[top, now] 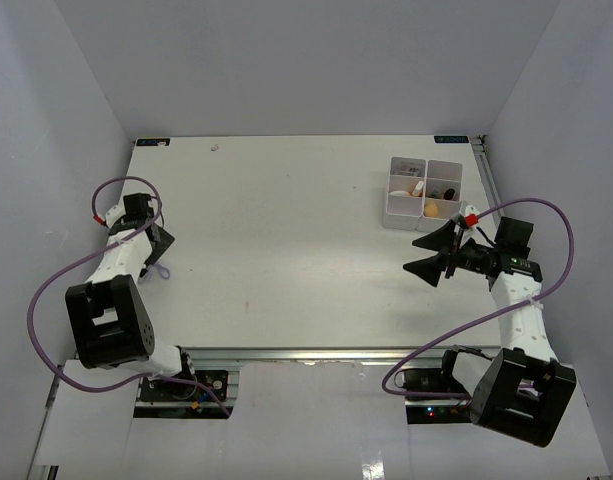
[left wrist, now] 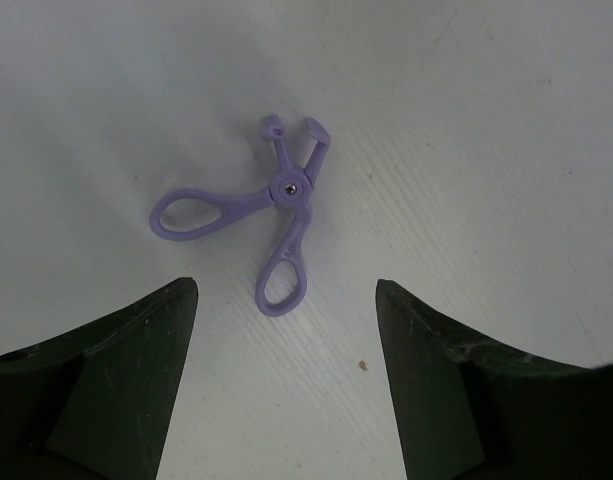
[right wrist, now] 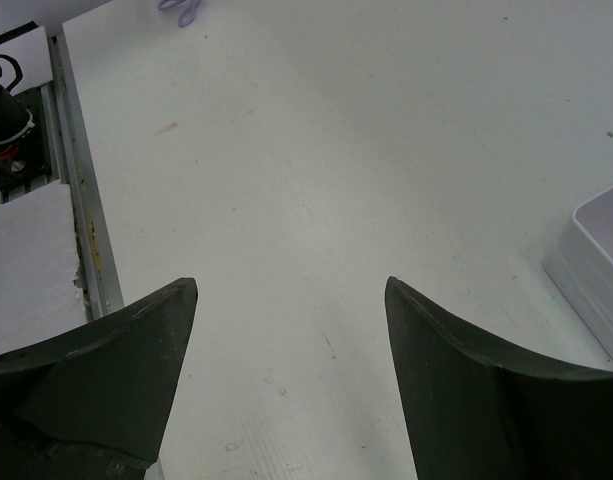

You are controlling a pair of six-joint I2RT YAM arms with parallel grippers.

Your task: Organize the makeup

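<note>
The white table [top: 286,250] carries a white six-compartment box [top: 404,217] at its far right. The right gripper [top: 411,254] hangs just near of the box, jaws wide, holding nothing. The left gripper [left wrist: 286,288] hovers low at the table's left edge, jaws wide and empty. Makeup sits in the box, including a tan sponge [top: 430,209]. A purple eyelash curler [left wrist: 286,190] lies flat under the left gripper.

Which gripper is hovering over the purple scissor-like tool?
The left gripper: the purple tool lies just ahead of its open fingers; the right gripper sits by the white box.
</note>
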